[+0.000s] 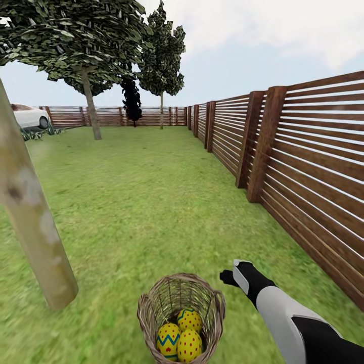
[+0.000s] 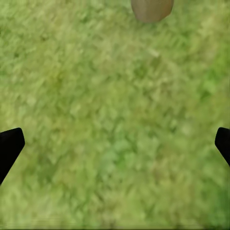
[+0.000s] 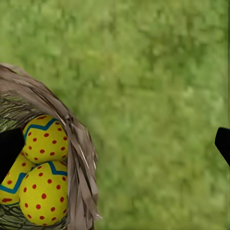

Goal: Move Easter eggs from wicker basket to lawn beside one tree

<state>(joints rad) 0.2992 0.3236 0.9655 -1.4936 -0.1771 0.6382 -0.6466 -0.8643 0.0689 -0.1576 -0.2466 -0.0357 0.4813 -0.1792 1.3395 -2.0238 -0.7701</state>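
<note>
The wicker basket (image 1: 151, 299) stands on the lawn (image 1: 151, 202) just in front of me. Three yellow Easter eggs lie together at its bottom: one at the back (image 1: 189, 319), one at the left (image 1: 168, 339), one at the front (image 1: 190, 346). My right gripper (image 1: 228, 276) hovers just right of the basket's rim. The right wrist view has it open (image 3: 115, 146) over grass beside the basket (image 3: 79, 148), with an egg (image 3: 45, 139) near one fingertip. My left gripper (image 2: 115, 146) is open over bare grass near a tree's trunk base (image 2: 152, 9).
A pale-trunked tree (image 1: 30, 227) rises close on the basket's left. A brown slat fence (image 1: 303, 167) runs along the right side and the far end. More trees (image 1: 91, 108) stand far back, with a white car (image 1: 30, 117) at the far left.
</note>
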